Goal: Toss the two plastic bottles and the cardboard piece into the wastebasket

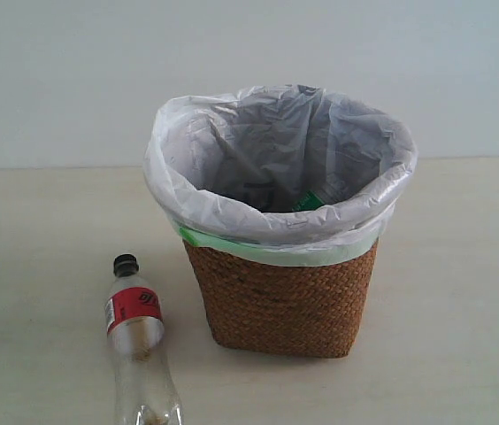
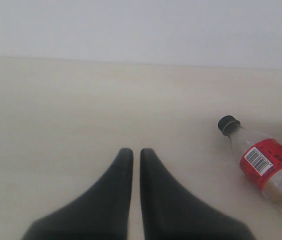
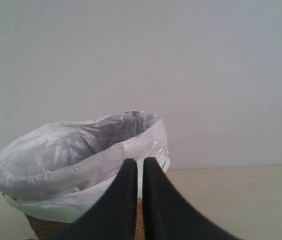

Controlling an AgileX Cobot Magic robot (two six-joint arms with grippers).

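Observation:
The wastebasket is brown wicker, lined with a white bag with a green band, and stands mid-table. A green-and-white scrap shows deep inside the bag; I cannot tell what it is. The clear bottle with black cap and red label lies on the table left of the basket. My left gripper is shut and empty over bare table, with that bottle off to one side of it. My right gripper is shut and empty, close beside the basket's bag rim. The cardboard piece is out of view. Neither gripper appears in the exterior view.
A pale beige table runs to a plain light wall behind. Bare tabletop lies on both sides of the basket.

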